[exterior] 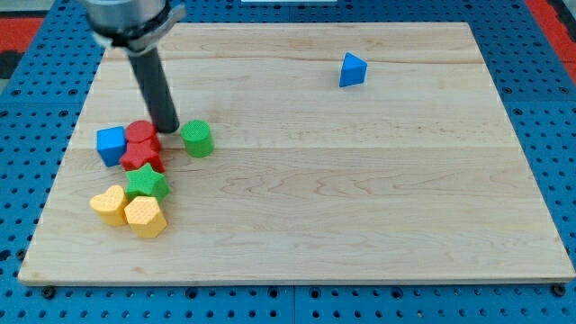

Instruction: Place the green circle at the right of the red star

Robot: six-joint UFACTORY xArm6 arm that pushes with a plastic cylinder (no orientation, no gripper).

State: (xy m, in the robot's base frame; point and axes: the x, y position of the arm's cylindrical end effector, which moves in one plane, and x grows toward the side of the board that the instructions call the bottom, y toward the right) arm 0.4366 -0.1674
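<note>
the pale wooden surface [360,198] fills most of the view, lying on a blue pegboard [27,108] that shows around its edges. the dark rod [153,85] comes down from the view's top left, leaning slightly, and my tip [168,131] rests on the surface between the red circle [139,133] and the green circle [197,139], just beside both; whether it touches either one cannot be told. there is no hand on this arm, only the rod, so nothing is opened, closed or gripped. the blocks gather near the view's left edge. the green circle stands upright just to the right of my tip, at the right-hand end of the cluster and slightly above the red star [141,157] in the view. the red star sits directly below the red circle, touching it. the blue cube [111,144] is at the left of the two red blocks, pressed against them. the green star [147,183] lies below the red star, touching it. below that, the yellow heart [109,204] and a second yellow block [145,216], roughly hexagonal, sit side by side and touching. the blue triangle [353,69] is alone, well apart, toward the view's top right.
</note>
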